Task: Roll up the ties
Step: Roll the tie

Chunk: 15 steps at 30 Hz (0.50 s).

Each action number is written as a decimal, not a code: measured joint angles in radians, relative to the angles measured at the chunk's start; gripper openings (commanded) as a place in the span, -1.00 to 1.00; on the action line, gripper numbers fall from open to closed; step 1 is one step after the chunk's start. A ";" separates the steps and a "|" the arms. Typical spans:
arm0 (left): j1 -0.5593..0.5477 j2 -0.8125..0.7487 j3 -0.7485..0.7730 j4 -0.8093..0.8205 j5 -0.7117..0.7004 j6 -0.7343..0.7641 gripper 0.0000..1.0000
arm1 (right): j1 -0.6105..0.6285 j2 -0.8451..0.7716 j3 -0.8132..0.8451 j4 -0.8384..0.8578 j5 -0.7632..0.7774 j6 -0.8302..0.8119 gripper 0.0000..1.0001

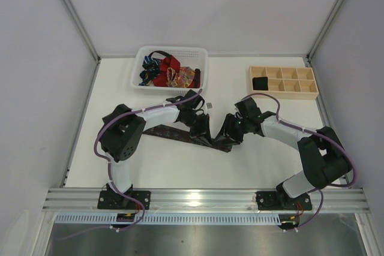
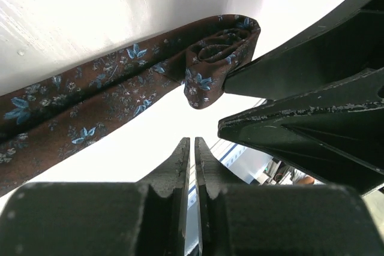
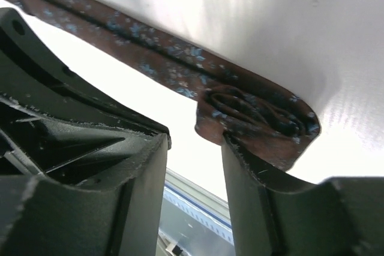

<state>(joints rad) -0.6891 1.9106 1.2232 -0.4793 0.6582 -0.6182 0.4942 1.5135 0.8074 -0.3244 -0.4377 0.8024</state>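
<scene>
Dark brown tie (image 1: 171,134) with a blue flower print lies flat on the white table (image 1: 270,154), on the near side of the white basket (image 1: 171,48) and apart from it. Its long axis runs roughly left-right, slightly slanted. The flat length stretches left to below the basket's left corner, and the rolled end (image 2: 219,52) points right, just past the basket's right corner. The roll is a small loose coil. Right gripper (image 3: 195,142) sits at the roll with jaws spread and nothing clamped between them; one finger (image 3: 258,190) touches the coil's edge. Left gripper (image 2: 192,142) is just beside the roll, its fingers pressed nearly together with only a thin slit, nothing visible in it. The basket holds a heap of other ties (image 1: 168,70), red, blue and orange-patterned. Wooden tray (image 1: 283,95) stands well right of the basket, with a dark item (image 1: 260,83) in its near compartment on the basket side. Pale plain walls close in three sides of the table. A metal rail (image 1: 204,199) runs along the edge farthest from the basket.
</scene>
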 measured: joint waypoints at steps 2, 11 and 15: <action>0.001 -0.002 0.000 -0.001 0.000 -0.001 -0.78 | -0.002 -0.003 -0.006 0.016 -0.012 0.000 -0.15; 0.002 -0.002 0.019 0.000 0.010 -0.014 -0.75 | -0.047 -0.039 -0.038 0.035 -0.042 0.005 -0.40; 0.002 0.001 0.047 0.017 0.031 -0.033 -0.74 | -0.100 -0.134 -0.037 -0.009 -0.045 -0.011 -0.37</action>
<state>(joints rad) -0.6868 1.9118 1.2705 -0.4622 0.6888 -0.6510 0.3939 1.3796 0.7700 -0.3332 -0.4828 0.7914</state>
